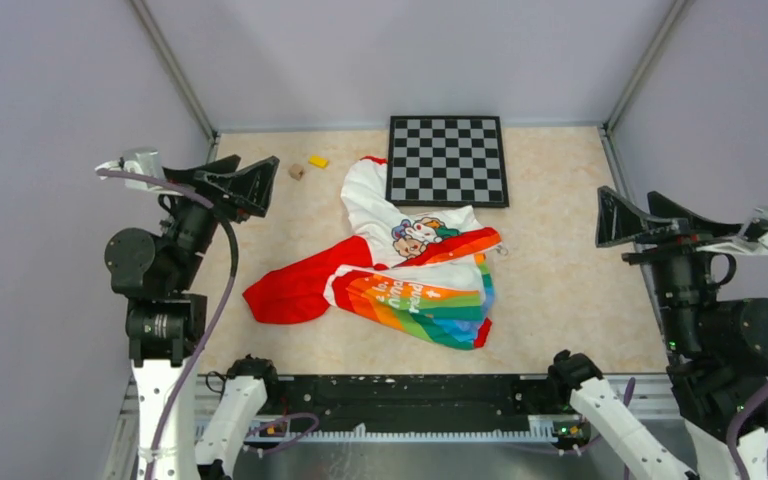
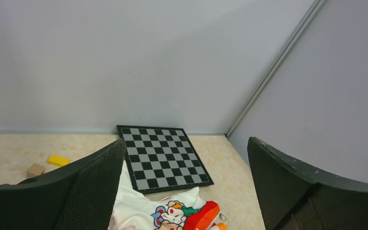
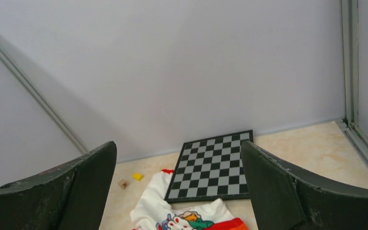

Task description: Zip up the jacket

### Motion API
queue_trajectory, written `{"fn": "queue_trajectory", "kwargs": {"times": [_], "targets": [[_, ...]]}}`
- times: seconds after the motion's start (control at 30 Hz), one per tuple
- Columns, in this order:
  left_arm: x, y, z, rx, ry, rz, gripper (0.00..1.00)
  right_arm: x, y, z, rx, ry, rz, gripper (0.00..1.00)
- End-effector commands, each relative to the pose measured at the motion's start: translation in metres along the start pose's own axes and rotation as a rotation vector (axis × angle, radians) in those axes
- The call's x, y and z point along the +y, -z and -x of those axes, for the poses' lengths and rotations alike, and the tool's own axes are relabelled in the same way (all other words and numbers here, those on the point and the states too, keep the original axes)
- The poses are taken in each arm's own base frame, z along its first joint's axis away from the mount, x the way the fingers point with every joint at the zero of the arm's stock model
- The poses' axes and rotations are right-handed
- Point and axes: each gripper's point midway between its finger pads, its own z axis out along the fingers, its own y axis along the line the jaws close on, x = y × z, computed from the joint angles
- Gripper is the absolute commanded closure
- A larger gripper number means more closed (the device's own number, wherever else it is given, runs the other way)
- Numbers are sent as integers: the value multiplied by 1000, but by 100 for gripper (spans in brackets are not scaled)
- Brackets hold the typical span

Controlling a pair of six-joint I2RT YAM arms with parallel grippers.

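Observation:
The jacket (image 1: 400, 265) lies crumpled in the middle of the table: white upper with a cartoon print, red sleeve to the left, rainbow-striped panel with white lettering at the front. A small metal zipper pull (image 1: 503, 248) shows at its right edge. My left gripper (image 1: 244, 176) hovers raised at the left, open and empty, well clear of the jacket. At the right my right gripper (image 1: 628, 218) is also raised, open and empty. The left wrist view catches the jacket's white upper (image 2: 143, 208); in the right wrist view it (image 3: 172, 213) lies low between the fingers.
A black-and-grey checkerboard (image 1: 447, 160) lies at the back, its near-left corner touching the jacket. A yellow block (image 1: 318, 161) and a small wooden cube (image 1: 297, 171) sit at the back left. Grey walls enclose the table on three sides.

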Motion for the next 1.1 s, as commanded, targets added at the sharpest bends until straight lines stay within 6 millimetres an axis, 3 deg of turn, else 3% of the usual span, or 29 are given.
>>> {"fn": "queue_trajectory", "kwargs": {"times": [0.0, 0.17, 0.23, 0.37, 0.5, 0.57, 0.67, 0.87, 1.07], "targets": [[10, -12, -32, 97, 14, -36, 1, -14, -18, -56, 154, -7, -78, 1], [41, -17, -91, 264, 57, -5, 1, -23, -24, -130, 349, -24, -114, 1], [47, -17, -120, 357, 87, -33, 1, -19, -21, -162, 431, -34, -62, 1], [61, -13, -173, 526, 175, -63, 1, 13, -3, -225, 582, -109, 182, 1], [71, -4, -214, 617, 269, -78, 1, 9, 20, -293, 753, -224, 192, 1], [62, 5, -242, 673, 310, -122, 1, 4, 30, -320, 861, -220, 179, 1], [48, 14, -282, 759, 318, -141, 1, 5, 41, -344, 975, -256, 184, 6], [-9, 16, -350, 926, 323, -260, 1, -12, 51, -392, 1142, -289, 94, 24], [-47, 9, -398, 1047, 338, -333, 1, -54, 39, -422, 1173, -369, -29, 33]]}}
